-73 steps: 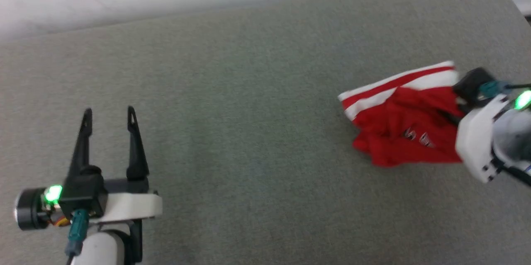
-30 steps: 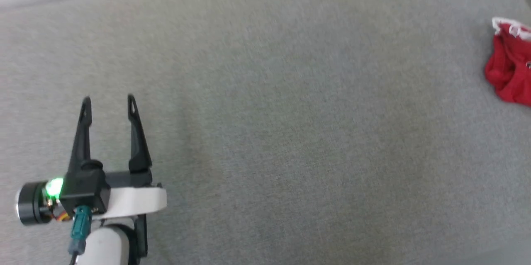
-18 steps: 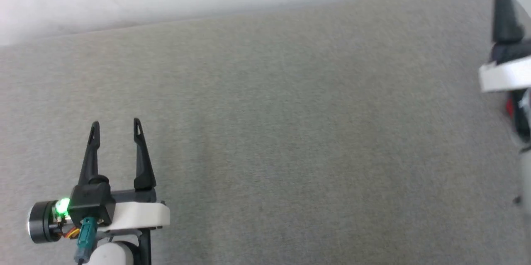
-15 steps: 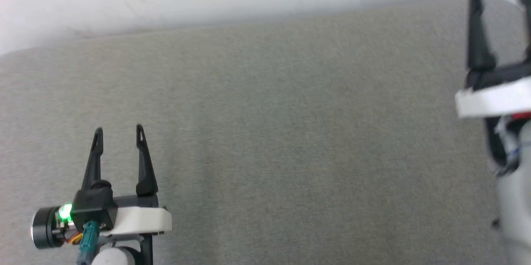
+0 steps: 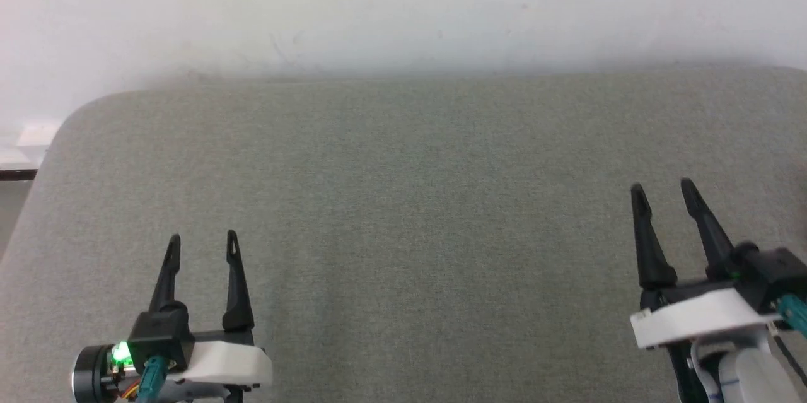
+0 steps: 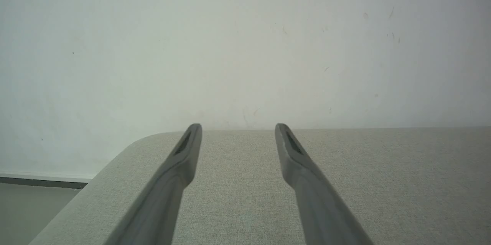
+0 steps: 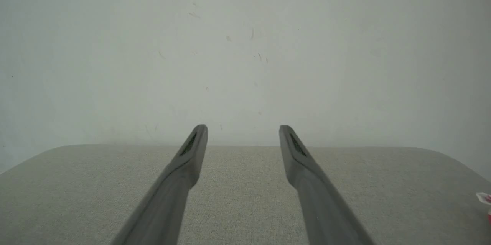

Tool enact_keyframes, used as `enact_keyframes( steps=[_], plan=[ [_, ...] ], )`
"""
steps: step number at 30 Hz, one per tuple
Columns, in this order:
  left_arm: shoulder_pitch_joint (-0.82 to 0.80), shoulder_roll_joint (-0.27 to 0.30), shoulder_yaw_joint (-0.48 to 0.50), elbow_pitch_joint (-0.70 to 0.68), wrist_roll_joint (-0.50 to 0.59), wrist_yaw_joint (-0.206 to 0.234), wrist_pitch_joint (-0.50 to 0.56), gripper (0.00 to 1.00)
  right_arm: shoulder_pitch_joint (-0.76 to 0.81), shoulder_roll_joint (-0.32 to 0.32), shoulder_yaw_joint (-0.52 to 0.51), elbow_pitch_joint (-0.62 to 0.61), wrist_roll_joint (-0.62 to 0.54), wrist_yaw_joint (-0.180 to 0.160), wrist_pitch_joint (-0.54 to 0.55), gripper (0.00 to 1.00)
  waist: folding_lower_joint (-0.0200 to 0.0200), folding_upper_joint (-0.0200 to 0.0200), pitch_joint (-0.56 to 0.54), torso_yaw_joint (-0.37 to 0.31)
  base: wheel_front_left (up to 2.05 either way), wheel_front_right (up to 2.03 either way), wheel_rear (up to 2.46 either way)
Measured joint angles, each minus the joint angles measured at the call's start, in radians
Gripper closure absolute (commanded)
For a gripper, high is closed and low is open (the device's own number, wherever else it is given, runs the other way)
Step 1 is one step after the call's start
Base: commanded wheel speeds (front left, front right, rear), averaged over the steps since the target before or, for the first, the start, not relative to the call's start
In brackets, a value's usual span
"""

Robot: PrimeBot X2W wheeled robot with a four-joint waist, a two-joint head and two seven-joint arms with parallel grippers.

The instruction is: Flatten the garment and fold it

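**Asker:** What lies in front of the robot?

**Describer:** Head view, looking down: a wide grey padded surface (image 5: 403, 201) set against a pale wall (image 5: 403, 5). The left gripper (image 5: 203, 238) sits at the lower left and the right gripper (image 5: 662, 186) at the lower right. Both point away from the robot, each with its two dark fingers spread apart and nothing between them

**Asker:** Where is the garment?

**Describer:** Almost out of sight. In the right wrist view a small scrap of white and red, the garment (image 7: 484, 198), pokes in at the far right edge. It lies on the surface, well to the right of that gripper's fingers. How it lies cannot be told from that scrap

**Asker:** What has just changed?

**Describer:** A couple of seconds ago the right gripper was down at the garment, then a crumpled red heap with white stripes. Since then that arm has pulled back to its resting place, released and empty. The head camera also swung, so much of the shift in view is the camera's. The left gripper has stayed open, but moved a little sideways

**Asker:** What does that mean for the task?

**Describer:** Probably the garment was let go still bunched, so flattening looks unfinished and folding not begun. A fresh reach to the right would likely be needed
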Motion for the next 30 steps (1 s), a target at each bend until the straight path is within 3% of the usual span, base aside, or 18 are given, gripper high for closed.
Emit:
enact_keyframes(
  steps=[12, 13, 30],
  plan=[
    [0.031, -0.016, -0.013, 0.029, 0.003, -0.025, 0.0, 0.0, 0.165, 0.034, -0.036, -0.075, -0.001, -0.001, 0.0, 0.0, 0.0001, 0.0, -0.041, 0.036, 0.0, 0.0, 0.0],
    [0.031, -0.016, -0.013, 0.029, 0.002, -0.028, 0.0, 1.0, 0.17, 0.035, -0.036, -0.081, -0.002, -0.001, 0.0, 1.0, 0.0001, 0.0001, -0.042, 0.038, 0.0, 0.0, 0.0],
    [0.03, -0.018, -0.012, 0.028, 0.001, -0.034, 0.024, 1.0, 0.171, 0.035, -0.03, -0.082, -0.011, -0.001, 0.023, 1.0, 0.0002, 0.0, -0.043, 0.036, 0.0, 0.0, 0.0]
  ],
)
